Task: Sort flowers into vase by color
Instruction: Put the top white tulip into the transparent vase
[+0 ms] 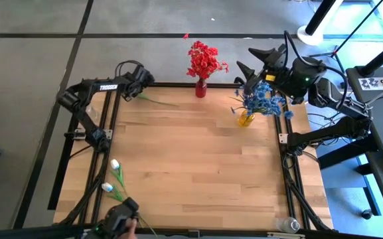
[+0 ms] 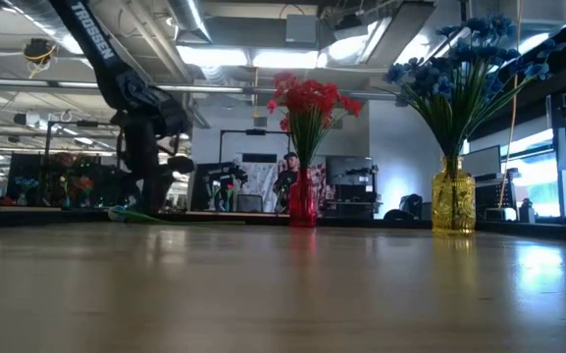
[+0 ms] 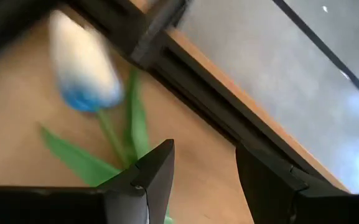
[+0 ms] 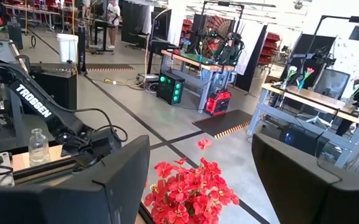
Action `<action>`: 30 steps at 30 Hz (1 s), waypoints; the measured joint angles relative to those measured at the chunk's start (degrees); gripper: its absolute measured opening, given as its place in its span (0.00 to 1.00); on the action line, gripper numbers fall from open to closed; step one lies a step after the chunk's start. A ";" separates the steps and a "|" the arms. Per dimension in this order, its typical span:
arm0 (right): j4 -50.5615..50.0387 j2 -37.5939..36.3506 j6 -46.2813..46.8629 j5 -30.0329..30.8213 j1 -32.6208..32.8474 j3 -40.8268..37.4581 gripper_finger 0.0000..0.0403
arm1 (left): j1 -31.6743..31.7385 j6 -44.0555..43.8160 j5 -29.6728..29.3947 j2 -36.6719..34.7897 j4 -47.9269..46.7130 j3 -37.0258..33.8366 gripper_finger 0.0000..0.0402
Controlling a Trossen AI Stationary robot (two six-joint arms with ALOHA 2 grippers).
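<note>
The red flowers stand upright as a bunch in a red vase. Just right of that vase, the blue flowers fan from a yellow vase. Well left of it, near the front-left table corner, 2 white flowers lie flat, green stems trailing.

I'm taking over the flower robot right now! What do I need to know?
Left end effector: open, holding nothing, over a white flower lying by the far-left edge of the table.
Right end effector: open, empty, up near the red flowers.
Done: red flowers in the red vase, blue flowers in the yellow vase.
Left: that white flower, plus two more white flowers at the near-left corner. No vase holds white yet.
</note>
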 joint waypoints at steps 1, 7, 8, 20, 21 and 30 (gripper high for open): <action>-0.16 0.00 0.02 -0.02 0.00 0.00 0.70 | -0.10 -0.71 0.57 0.35 0.03 0.15 0.42; -2.17 0.00 0.39 0.00 0.00 0.00 0.70 | -0.73 -6.20 3.26 0.91 -1.31 0.49 0.42; -2.51 0.00 0.38 0.00 -0.01 0.00 0.70 | -1.13 -6.65 3.88 0.91 -1.86 0.69 0.42; -5.86 0.00 0.20 4.46 -0.02 0.00 0.70 | -11.12 -11.48 -8.22 0.91 -19.11 6.75 0.42; -6.16 0.00 0.19 4.75 -0.02 0.00 0.70 | -10.19 -12.97 -8.09 1.32 -19.04 6.20 0.42; -7.61 0.00 -0.41 4.83 -0.02 0.00 0.70 | -1.81 -14.10 -2.37 5.07 -11.51 4.61 0.42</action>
